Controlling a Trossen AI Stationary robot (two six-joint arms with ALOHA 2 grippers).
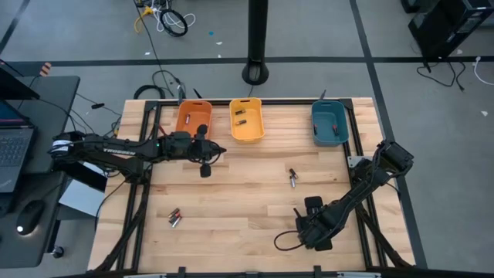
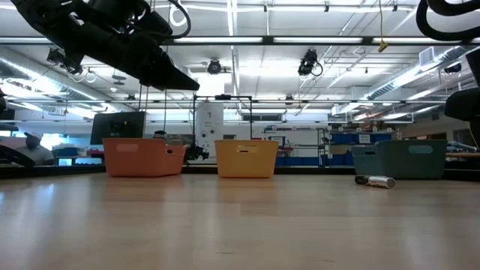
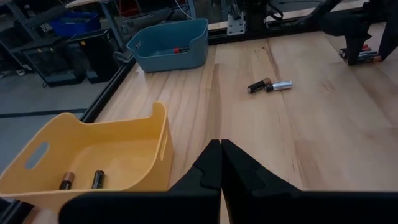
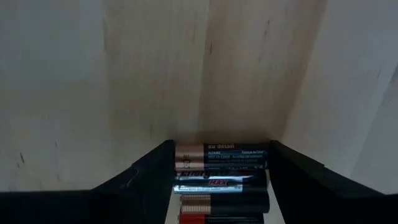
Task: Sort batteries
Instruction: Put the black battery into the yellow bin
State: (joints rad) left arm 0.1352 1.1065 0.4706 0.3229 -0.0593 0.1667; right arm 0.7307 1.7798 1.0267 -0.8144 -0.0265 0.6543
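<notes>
Two grippers are mine. My right gripper [image 4: 221, 180] sits low on the wooden table [image 1: 255, 193] at the lower right of the overhead frame, fingers spread either side of a small cluster of batteries [image 4: 221, 177]; the cells lie side by side between the fingers, a copper-topped one foremost, and I cannot tell whether the fingers press them yet. My left gripper [image 3: 221, 163] hangs at the upper left of the overhead frame, just below the orange bin [image 1: 193, 120] and beside the yellow bin [image 1: 247, 120], fingers pressed together with nothing between them.

More cells are scattered around. Two lie in the yellow bin [image 3: 81, 180], dark with copper ends. A pair [image 1: 292, 177] rests on bare wood right of centre, one dark and one silvery, end to end. Another pair [image 1: 174, 218] lies at the lower left of the table. The teal bin [image 1: 329, 123] at upper right holds at least one small cell [image 3: 179, 50].
</notes>
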